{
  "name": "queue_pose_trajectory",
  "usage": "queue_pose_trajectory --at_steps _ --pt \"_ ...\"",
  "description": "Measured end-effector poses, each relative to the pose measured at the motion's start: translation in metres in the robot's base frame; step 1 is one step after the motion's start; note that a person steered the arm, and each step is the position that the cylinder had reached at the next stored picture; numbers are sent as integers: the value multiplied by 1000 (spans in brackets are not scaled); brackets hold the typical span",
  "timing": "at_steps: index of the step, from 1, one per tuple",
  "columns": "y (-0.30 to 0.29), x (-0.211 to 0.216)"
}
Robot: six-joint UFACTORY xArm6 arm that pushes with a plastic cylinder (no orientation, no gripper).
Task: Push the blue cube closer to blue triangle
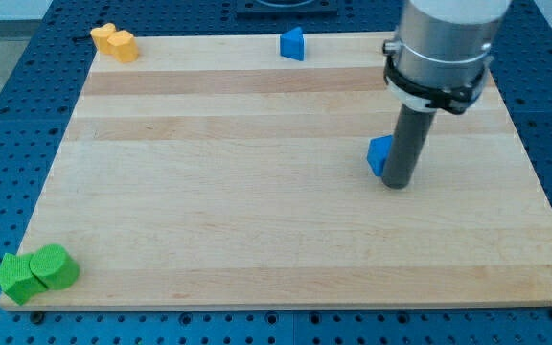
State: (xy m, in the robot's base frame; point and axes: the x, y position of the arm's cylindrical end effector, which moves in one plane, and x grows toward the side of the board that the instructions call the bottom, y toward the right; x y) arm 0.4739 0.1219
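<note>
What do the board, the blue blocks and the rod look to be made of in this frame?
Board: pale wood in joined planks, with grain lines and a low sheen.
Blue cube and blue triangle: solid matte colour, no grain, likely plastic or painted wood.
Rod: dark, smooth and cylindrical, possibly metal or plastic. My tip sits just at the view's right of the cube.

No lettering, label, brand mark or number is legible anywhere I look: not on the wooden board [286, 230], not on the coloured blocks, not on my arm's grey housing [446, 43].
</note>
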Motion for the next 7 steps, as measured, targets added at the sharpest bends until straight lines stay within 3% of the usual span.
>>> queue_pose_trajectory --at_steps 7 --pt "-46 -135"
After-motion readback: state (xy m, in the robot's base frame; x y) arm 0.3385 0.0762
